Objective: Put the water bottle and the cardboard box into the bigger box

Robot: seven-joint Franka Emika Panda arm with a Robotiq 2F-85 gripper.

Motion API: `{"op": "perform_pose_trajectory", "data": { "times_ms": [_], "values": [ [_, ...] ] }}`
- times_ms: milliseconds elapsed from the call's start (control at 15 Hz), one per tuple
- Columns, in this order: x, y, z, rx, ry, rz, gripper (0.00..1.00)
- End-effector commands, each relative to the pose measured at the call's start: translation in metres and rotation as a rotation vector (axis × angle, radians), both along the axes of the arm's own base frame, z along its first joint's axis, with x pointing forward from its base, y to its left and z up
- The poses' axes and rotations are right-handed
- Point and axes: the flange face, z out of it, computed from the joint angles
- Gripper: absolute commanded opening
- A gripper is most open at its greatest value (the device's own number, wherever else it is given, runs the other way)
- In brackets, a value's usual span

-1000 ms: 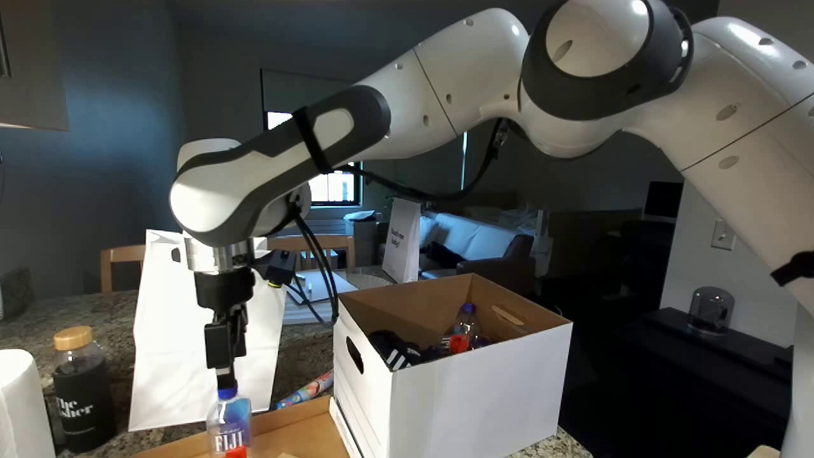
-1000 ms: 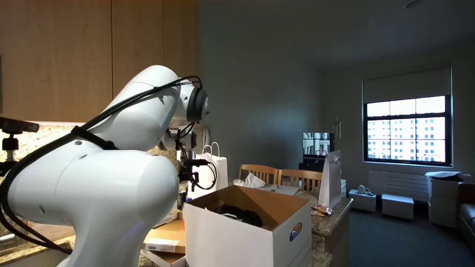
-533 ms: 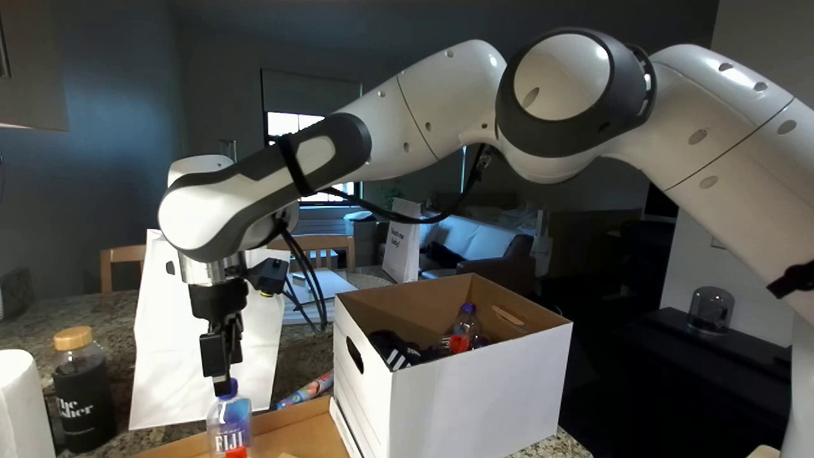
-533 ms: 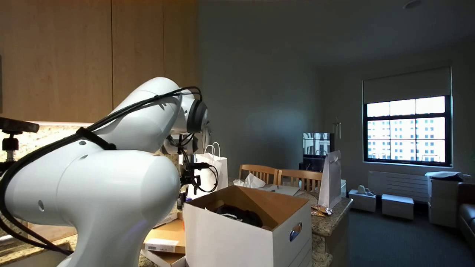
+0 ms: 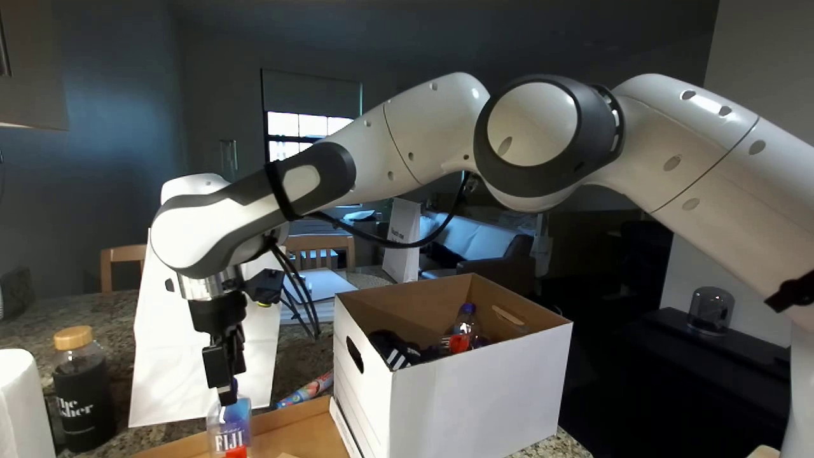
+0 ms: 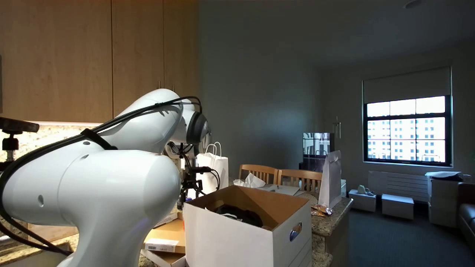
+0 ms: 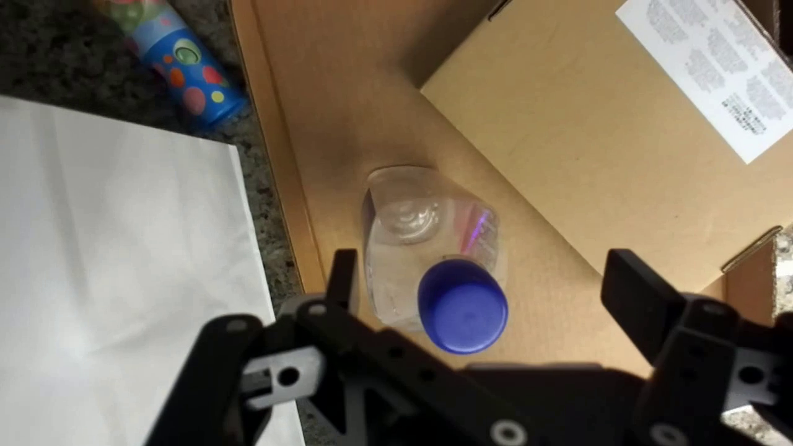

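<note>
The water bottle [image 5: 230, 426] stands upright in a shallow cardboard tray [image 5: 299, 427]. Its blue cap [image 7: 463, 308] shows in the wrist view. My gripper [image 7: 489, 282] is open above the bottle, with the cap between its fingers but nearer the left one, touching neither. In an exterior view the gripper [image 5: 227, 397] overlaps the cap. The cardboard box [image 7: 595, 142], tan with a white label, lies in the tray beside the bottle and shows in an exterior view [image 6: 172, 231]. The bigger box [image 5: 470, 397], white-sided and open-topped, stands beside the tray, also in an exterior view [image 6: 230, 237].
The bigger box holds another blue-capped bottle [image 5: 466, 327] and dark striped cloth [image 5: 394, 350]. A white paper bag [image 5: 181, 356] stands close behind the gripper. A dark jar [image 5: 82, 394], a paper roll [image 5: 22, 407] and a colourful tube [image 7: 186, 74] are nearby.
The arm has come down in both exterior views. The gripper is lower, at the bottle's cap. The bottle and boxes have not moved.
</note>
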Motion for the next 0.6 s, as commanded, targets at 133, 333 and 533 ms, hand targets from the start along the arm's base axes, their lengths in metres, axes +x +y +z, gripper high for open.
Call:
{"op": "perform_pose_trajectory", "data": {
  "times_ms": [133,333,533],
  "values": [
    [0.005,0.005,-0.001,0.004,0.009,0.020,0.67],
    [-0.001,0.012,0.012,0.023,-0.012,0.031,0.47],
    [-0.011,0.020,0.030,0.040,-0.032,0.042,0.26]
  ]
}}
